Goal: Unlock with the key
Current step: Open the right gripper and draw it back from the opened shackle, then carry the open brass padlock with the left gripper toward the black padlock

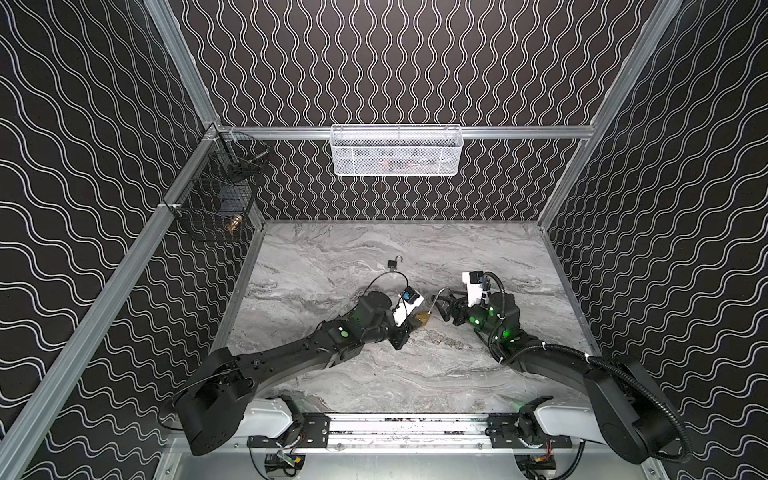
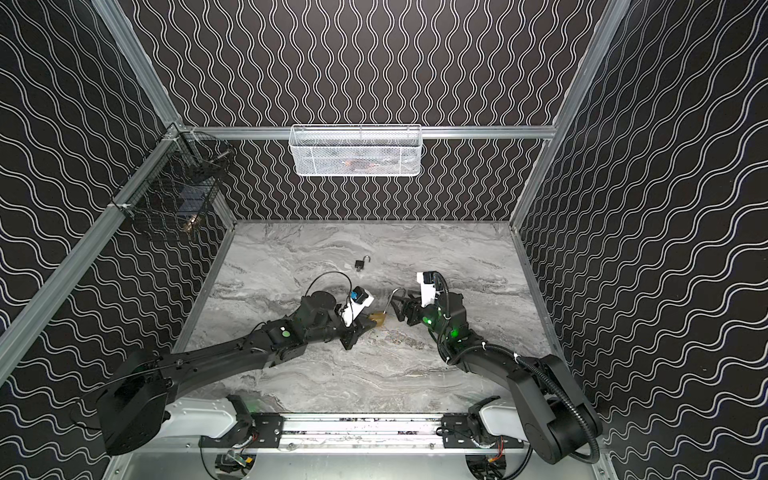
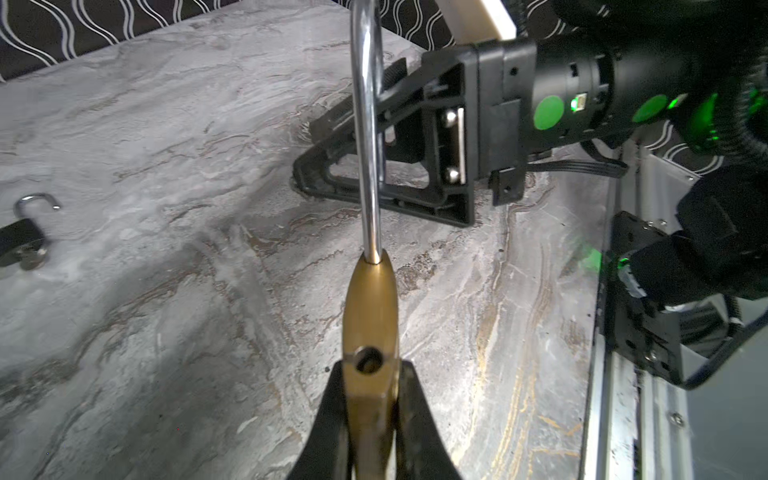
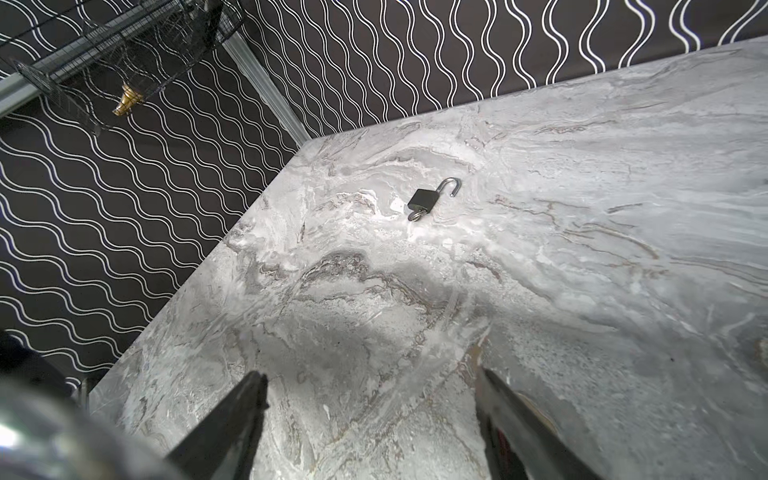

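The left gripper (image 3: 370,374) is clenched on the brass padlock (image 3: 370,299), whose shackle (image 3: 365,124) has one leg out of its hole. Just beside the shackle the right gripper (image 4: 370,376) gapes, holding nothing. Beyond both grippers, well apart, a small black padlock (image 4: 424,199) lies open on the marble table (image 4: 582,208).

Matte black arms (image 1: 291,353) with white base housings (image 1: 266,417); green indicator dots (image 1: 344,333); a ribbed black cable (image 1: 501,283); black triangular jaws.

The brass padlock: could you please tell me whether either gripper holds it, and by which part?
The left gripper holds the brass padlock by its body, jaws closed on its flat sides. The right gripper is open and empty.
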Tool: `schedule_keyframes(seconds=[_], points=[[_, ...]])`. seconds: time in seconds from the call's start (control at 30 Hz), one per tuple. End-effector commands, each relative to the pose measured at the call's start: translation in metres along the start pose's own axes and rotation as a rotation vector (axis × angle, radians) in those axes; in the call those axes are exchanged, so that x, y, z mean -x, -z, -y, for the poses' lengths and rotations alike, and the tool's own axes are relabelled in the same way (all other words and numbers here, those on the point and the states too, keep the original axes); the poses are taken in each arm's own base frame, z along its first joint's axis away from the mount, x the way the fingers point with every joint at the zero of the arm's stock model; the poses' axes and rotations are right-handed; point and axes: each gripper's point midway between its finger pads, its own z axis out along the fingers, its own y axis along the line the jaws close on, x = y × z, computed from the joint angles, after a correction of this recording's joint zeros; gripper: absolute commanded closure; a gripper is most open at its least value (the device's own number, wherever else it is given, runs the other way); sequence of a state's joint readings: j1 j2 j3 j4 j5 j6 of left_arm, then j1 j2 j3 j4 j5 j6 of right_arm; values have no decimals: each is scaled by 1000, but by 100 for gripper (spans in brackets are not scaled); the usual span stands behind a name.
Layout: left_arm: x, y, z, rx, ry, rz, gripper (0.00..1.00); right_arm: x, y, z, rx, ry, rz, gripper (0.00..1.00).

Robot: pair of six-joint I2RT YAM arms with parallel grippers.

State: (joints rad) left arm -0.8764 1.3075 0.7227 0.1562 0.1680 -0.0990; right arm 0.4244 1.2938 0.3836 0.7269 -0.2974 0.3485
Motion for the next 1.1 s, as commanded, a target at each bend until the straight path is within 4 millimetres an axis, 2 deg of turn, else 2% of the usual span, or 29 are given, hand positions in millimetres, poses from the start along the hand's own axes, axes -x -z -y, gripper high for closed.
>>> schedule_keyframes(seconds=[0.0,0.2,0.37,0.47,0.57,0.67,0.8,0.93,1.07], points=[[15,8,-25,149,-15,64,100,1,1,15,-81,3,11,17],[14,7,-37,217,12,34,100,10,14,-14,65,52,86,9],[18,5,-55,219,107,4,100,16,31,-19,73,91,151,1],[30,11,-72,207,191,11,100,20,44,-21,72,112,210,1],[40,17,-89,179,278,-2,100,25,54,-32,113,151,254,1],[43,15,-101,125,353,-60,100,26,61,-44,172,183,284,1],[30,11,-138,174,466,-159,100,28,71,-53,215,207,327,1],[21,14,-179,225,587,-161,100,27,69,-48,190,207,317,1],[14,11,-211,238,673,-149,100,26,64,-46,185,195,301,1]])
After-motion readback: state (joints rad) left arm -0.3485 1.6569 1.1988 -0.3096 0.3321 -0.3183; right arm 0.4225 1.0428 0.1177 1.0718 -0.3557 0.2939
